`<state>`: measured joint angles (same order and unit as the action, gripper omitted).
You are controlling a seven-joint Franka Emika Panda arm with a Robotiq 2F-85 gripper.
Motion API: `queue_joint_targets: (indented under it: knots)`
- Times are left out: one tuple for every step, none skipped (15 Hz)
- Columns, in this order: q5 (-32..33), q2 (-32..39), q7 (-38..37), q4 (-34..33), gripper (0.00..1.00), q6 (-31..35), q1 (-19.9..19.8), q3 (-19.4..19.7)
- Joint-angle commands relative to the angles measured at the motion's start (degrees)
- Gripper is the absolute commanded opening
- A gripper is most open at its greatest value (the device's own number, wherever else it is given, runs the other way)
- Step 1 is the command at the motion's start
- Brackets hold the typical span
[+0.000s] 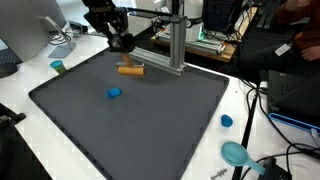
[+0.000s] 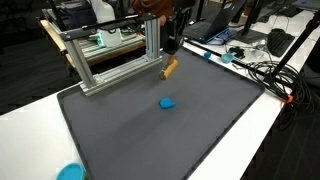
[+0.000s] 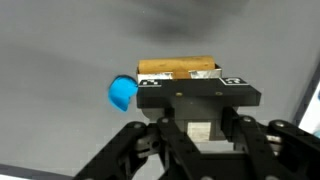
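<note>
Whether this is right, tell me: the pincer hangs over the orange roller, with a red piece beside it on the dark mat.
Not red: the piece beside the orange roller is blue, as the wrist view shows. And the pincer is holding the roller, not hanging over it.

Matt grey mat [image 1: 150, 120] — wooden roller [image 1: 131, 70], brushed aluminium frame [image 1: 176, 45].

I'm standing by a white table [image 1: 18, 100] that carries a broad dark grey mat [image 1: 130, 130]. An aluminium frame [image 2: 120, 75] stands along the mat's far edge. Behind it are crowded desks with a monitor [image 1: 30, 30] and electronics. Cables [image 2: 262, 72] trail over the tabletop under even indoor light.
</note>
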<state>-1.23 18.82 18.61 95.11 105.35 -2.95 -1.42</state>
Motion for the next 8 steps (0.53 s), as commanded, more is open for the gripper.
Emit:
queue_joint_targets:
  knots:
    - [0.61,-0.68,10.75,-3.05,0.21,-5.75,-0.76,-1.09]
    - [0.44,-0.28,13.91,-4.27,0.21,-6.81,-0.96,-1.28]
    - [0.59,0.22,16.93,-5.38,0.21,-7.86,-1.1,-1.42]
    - [0.79,0.66,19.96,-6.54,0.21,-9.08,-1.25,-1.5]
    - [0.47,0.7,23.31,-7.35,0.21,-9.83,-1.5,-1.55]
    - [0.52,0.9,26.49,-8.3,0.21,-10.09,-1.61,-1.56]
    - [0.83,1.17,29.64,-9.19,0.21,-10.52,-1.66,-1.55]
    - [1.14,1.45,32.8,-10.15,0.21,-10.73,-1.73,-1.5]
